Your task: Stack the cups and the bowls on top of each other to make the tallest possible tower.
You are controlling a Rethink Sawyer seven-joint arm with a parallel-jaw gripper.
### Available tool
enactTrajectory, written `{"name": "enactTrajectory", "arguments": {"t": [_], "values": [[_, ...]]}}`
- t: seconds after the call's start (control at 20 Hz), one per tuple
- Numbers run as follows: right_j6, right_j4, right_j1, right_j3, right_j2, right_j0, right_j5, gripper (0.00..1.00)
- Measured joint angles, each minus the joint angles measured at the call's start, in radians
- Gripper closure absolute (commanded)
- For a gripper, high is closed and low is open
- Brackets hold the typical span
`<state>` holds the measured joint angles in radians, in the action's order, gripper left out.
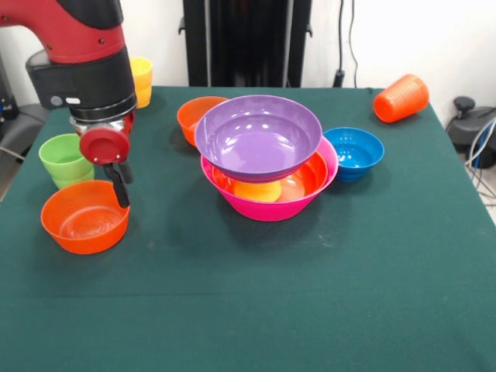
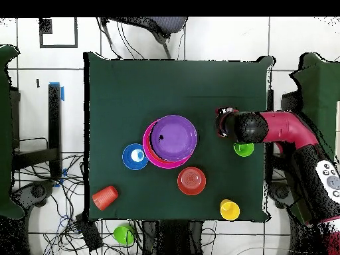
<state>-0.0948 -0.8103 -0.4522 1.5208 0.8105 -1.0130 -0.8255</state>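
At mid-table stands the tower (image 1: 267,167), so far low: the pink bowl (image 1: 271,208) at the base, an orange bowl (image 1: 306,177) nested inside it, a yellowish piece lying within that, and the purple bowl (image 1: 258,136) resting tilted on top. That looks like roughly a third of the pieces placed; most of the building is left.

Still loose on the table (image 1: 256,310) are the blue bowl (image 1: 354,152) just beside the tower, a small orange bowl (image 1: 198,116) close behind it, and another small orange bowl (image 1: 84,218) well apart at the front view's left. The green cup (image 1: 64,159) stands just behind that bowl, a yellow cup (image 1: 141,80) sits at the far edge, and the orange cup (image 1: 401,98) lies on its side near the far corner.

The gripper (image 1: 120,182) hangs over the rim of the left orange bowl. Only one dark finger shows, so I cannot tell how wide the gripper stands or whether it has hold of the rim. So whether this bowl is in hand stays open.
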Motion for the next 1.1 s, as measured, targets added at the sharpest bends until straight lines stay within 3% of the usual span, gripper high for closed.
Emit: {"name": "enactTrajectory", "arguments": {"t": [0.5, 1.1], "values": [[-0.008, -0.010, 0.025, 0.000, -0.132, 0.077, 0.059, 0.00], [-0.100, -0.047, 0.043, -0.001, -0.329, 0.206, 0.150, 0.00]]}}
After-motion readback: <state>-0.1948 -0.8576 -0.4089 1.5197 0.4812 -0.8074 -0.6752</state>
